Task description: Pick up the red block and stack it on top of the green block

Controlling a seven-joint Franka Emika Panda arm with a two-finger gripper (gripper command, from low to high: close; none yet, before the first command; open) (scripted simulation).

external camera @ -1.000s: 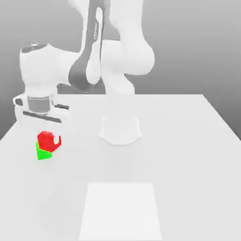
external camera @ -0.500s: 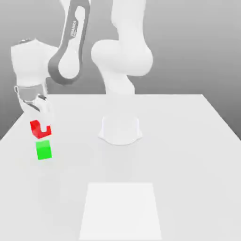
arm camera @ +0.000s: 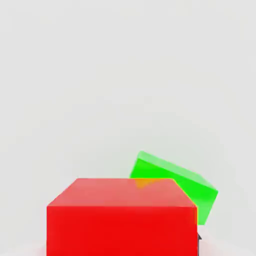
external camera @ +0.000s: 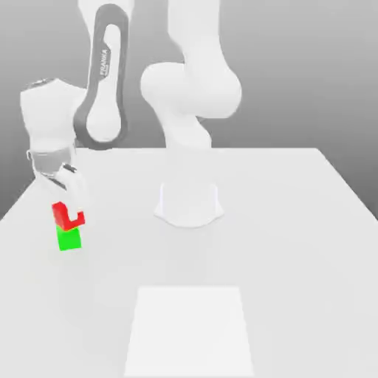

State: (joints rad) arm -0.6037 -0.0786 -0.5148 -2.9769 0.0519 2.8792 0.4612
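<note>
Manipulator and two cubes on a pale desk (external camera: 280, 258). The arm's base (external camera: 189, 205) stands near the middle of the exterior view, and its white links (external camera: 196, 92) rise to the upper edge of the frame; a dark-bordered link (external camera: 103, 81) marked FRANKA descends in the upper left. The end effector (external camera: 72, 214), left of center in the exterior view, is closed on the red block (external camera: 60, 215), part of which is hidden behind a pale finger. The red block lies in the left part of the frame, a little below mid-height, directly above the green block (external camera: 69, 239) as seen from this side, and overlaps its upper edge; whether the two faces touch cannot be told. In the hand view the red block occupies the foreground with its near face square to the camera, while the green block appears partly behind it, turned at an angle to it. The green block rests on the desk. A lighter rectangular patch (external camera: 189, 332) is seen at the lower center of the exterior view, well apart from both blocks.
</note>
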